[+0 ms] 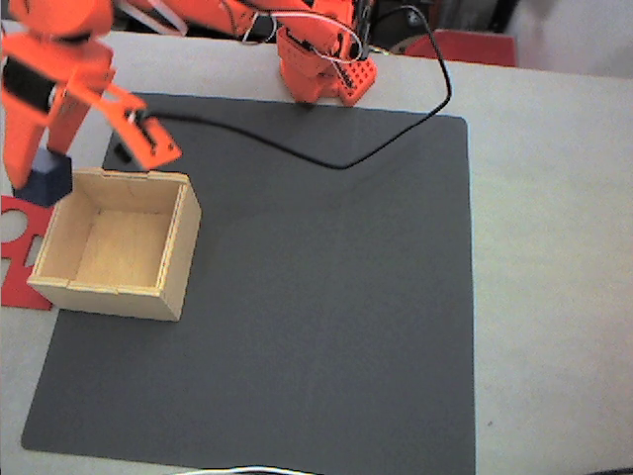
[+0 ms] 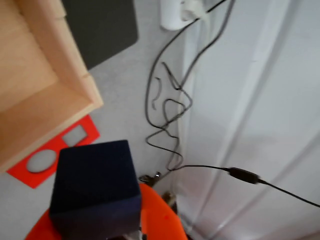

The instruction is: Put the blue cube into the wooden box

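Observation:
The blue cube (image 1: 45,184) is a small navy block held just outside the far left corner of the wooden box (image 1: 148,297) in the fixed view. My orange gripper (image 1: 40,180) comes down from the top left and is shut on it. In the wrist view the blue cube (image 2: 95,187) rests against an orange finger (image 2: 162,217) at the bottom edge. It hangs over the red cut-out, beside the outer wall of the wooden box (image 2: 75,65). The open, pale plywood box has nothing inside.
A flat red cut-out piece (image 1: 14,252) lies on the table left of the box, and shows as the red piece (image 2: 57,155) under the cube. The box stands on a dark grey mat (image 1: 316,297). A black cable (image 1: 396,139) curves across the mat's far side to the arm's base (image 1: 321,69).

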You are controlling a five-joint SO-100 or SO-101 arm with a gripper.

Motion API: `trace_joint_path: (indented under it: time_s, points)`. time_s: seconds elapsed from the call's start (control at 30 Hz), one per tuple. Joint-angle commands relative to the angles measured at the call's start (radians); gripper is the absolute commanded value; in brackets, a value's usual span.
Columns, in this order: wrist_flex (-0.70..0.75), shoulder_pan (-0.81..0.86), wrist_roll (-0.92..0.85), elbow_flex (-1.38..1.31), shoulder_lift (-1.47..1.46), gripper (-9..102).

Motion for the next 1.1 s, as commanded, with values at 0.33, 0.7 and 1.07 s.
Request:
trace_joint_path:
  time_s: [0.33, 0.7, 1.07]
  points:
    - [-0.029, -0.08, 0.08, -0.028, -0.137, 0]
    - [0.015, -0.049, 0.152, -0.021, -0.127, 0]
    - [0.017, 0.011, 0.172, -0.018, -0.184, 0]
